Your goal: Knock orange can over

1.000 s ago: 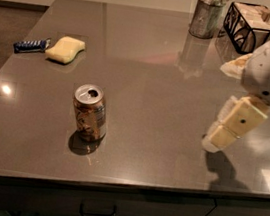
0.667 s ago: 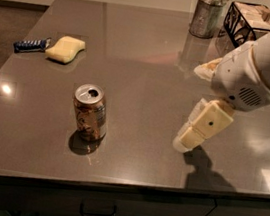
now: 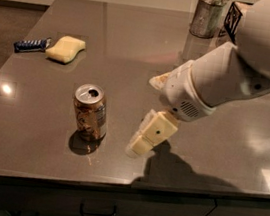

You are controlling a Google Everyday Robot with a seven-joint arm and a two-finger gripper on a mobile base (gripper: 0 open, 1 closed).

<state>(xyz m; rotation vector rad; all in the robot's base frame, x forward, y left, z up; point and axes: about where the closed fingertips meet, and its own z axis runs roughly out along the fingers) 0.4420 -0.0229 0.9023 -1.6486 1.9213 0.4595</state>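
The orange can [image 3: 90, 112] stands upright on the dark grey table [image 3: 134, 44], near its front edge, left of centre. It has an orange-brown body with a whitish pattern and a silver top with an open pull-tab hole. My gripper [image 3: 142, 142] hangs from the big white arm [image 3: 241, 70] that reaches in from the upper right. Its cream fingers point down and left, with their tips close to the tabletop, a short way right of the can and not touching it.
A yellow sponge [image 3: 65, 49] and a blue wrapped bar [image 3: 31, 44] lie at the table's left. A grey metal cup [image 3: 207, 17] with white contents stands at the back, next to a dark wire basket [image 3: 233, 18]. Drawers run below the front edge.
The arm and gripper have moved left and forward, from the table's right side to just right of the can. The can has not moved.
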